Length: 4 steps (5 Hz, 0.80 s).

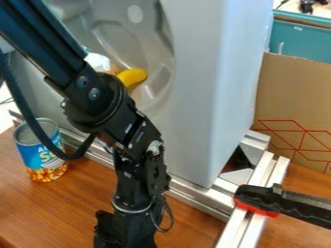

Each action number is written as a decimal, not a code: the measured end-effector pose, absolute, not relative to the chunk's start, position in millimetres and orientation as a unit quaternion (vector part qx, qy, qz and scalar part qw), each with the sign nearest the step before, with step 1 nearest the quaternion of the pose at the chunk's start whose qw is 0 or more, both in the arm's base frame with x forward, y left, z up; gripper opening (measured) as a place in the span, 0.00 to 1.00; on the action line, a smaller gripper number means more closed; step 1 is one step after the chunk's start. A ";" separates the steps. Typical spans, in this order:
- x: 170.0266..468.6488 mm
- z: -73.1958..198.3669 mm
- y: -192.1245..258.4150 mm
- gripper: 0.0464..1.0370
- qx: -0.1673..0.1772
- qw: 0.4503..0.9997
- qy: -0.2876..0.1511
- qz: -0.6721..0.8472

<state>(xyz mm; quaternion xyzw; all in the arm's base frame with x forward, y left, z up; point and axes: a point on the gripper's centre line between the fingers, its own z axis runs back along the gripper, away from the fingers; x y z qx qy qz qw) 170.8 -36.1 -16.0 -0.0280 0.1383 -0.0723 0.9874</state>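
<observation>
A black robot arm [97, 94] slants in from the upper left, its black two-finger gripper [126, 230] hanging over a brown wood-grain tabletop [71, 208] at the bottom edge of the view. How the jaws stand cannot be told, as their tips are out of sight, and whether they pinch anything cannot be told either.

To the left, a cylindrical metal can with a blue, yellow and orange label [46, 162] stands upright on the wood, near the silver metal rail [188, 193] along the base of a large, smooth grey plastic housing [194, 97]. A strip of tabletop separates can and gripper, and more wood extends in front of the can toward the lower left. A black cable [29, 114] loops from the arm across the view of the can.

Above, a rounded yellow object [132, 76] sits in the housing's molded recess beside the arm, with a white object [98, 61] partly hidden behind it.

On the right, a black-handled tool with red edging [259, 199] crosses a pair of silver rails that meet the frame, bounding the wood on that side. Beyond stand a brown cardboard panel with red lines [288, 97] and a teal container [304, 41].
</observation>
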 end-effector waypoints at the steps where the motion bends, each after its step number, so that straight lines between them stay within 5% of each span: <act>1: 176.6 -25.0 -40.0 0.96 -0.038 0.984 0.154 -0.077; 4: 175.4 -32.3 -37.1 0.96 -0.033 0.983 0.160 -0.081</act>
